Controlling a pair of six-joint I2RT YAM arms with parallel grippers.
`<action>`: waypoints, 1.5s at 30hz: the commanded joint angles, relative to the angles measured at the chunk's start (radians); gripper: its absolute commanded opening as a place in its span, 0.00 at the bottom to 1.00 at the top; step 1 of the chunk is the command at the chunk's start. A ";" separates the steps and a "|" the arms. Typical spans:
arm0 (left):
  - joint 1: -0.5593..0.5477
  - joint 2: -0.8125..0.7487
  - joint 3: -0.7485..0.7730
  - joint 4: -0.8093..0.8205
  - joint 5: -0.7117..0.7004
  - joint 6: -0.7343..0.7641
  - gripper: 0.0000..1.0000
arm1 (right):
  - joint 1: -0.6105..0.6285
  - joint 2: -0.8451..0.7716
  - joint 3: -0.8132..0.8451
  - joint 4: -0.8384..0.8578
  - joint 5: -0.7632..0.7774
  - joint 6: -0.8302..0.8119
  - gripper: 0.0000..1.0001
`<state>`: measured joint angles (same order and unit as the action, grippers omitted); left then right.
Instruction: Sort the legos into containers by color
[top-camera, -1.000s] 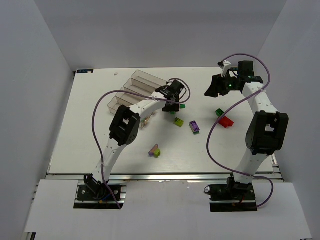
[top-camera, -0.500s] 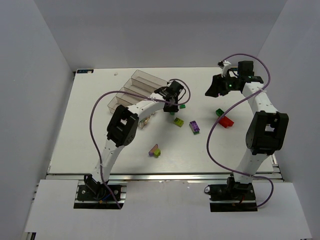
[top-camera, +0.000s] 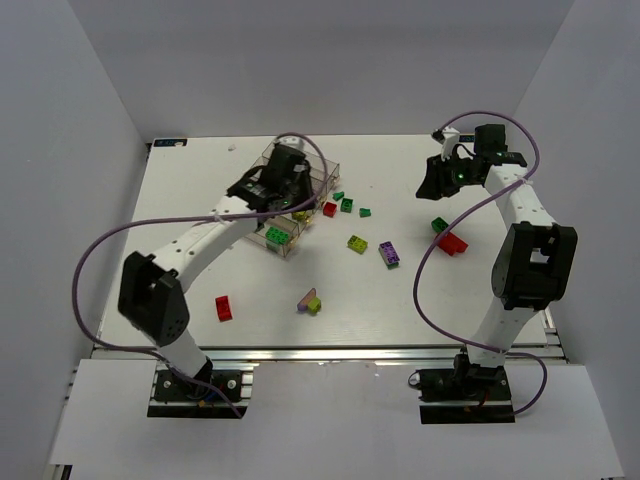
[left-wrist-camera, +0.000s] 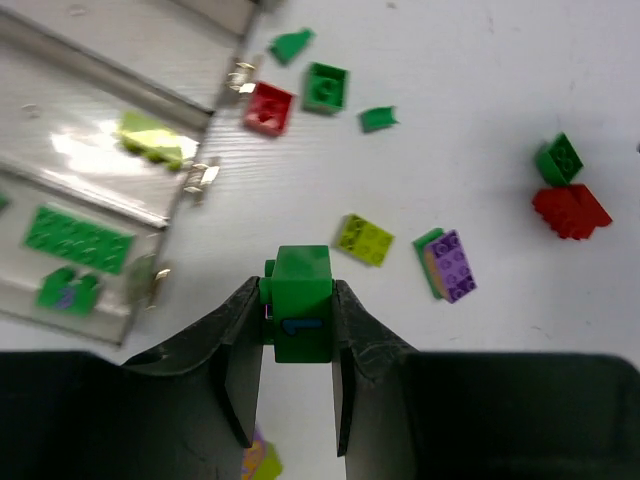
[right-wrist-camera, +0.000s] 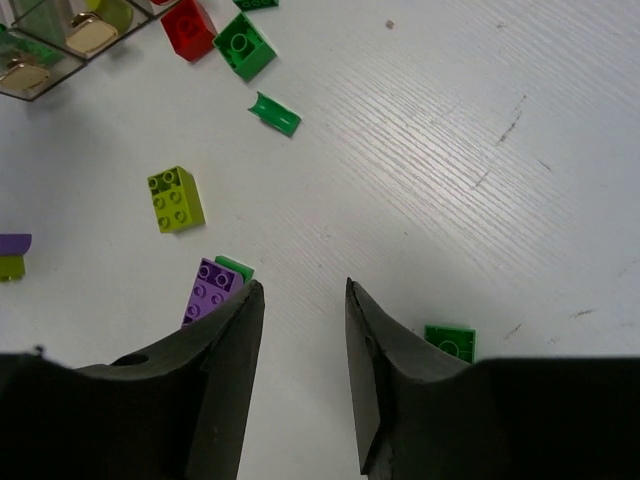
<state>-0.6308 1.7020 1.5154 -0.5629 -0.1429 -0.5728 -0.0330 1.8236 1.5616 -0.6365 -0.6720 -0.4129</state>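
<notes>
A small blue-marked green brick (left-wrist-camera: 302, 310) sits clamped in the left end effector (left-wrist-camera: 296, 290) at lower centre, smoky bins (left-wrist-camera: 70, 60) at upper left. The right end effector (right-wrist-camera: 300, 300) stands apart, empty. A red brick (left-wrist-camera: 269, 107), lime brick (left-wrist-camera: 363, 239) and purple brick (left-wrist-camera: 452, 265) dot the desk (left-wrist-camera: 480, 100)

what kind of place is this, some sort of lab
Probably a robot test cell in a lab: plain white walls box in a table, two robot arms are bolted at its near edge, and toy bricks and clear bins are laid out.
</notes>
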 joint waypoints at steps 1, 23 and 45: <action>0.091 -0.074 -0.142 -0.003 -0.015 -0.016 0.05 | 0.002 -0.017 0.012 -0.018 0.043 -0.033 0.45; 0.287 0.021 -0.176 -0.002 -0.037 0.149 0.55 | 0.064 0.066 0.064 -0.063 0.364 -0.116 0.62; 0.306 -0.450 -0.527 0.182 -0.027 -0.010 0.66 | 0.064 0.243 0.160 -0.183 0.580 -0.277 0.62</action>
<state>-0.3351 1.3106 1.0386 -0.4149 -0.1616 -0.5438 0.0330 2.0605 1.6855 -0.7494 -0.1062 -0.6437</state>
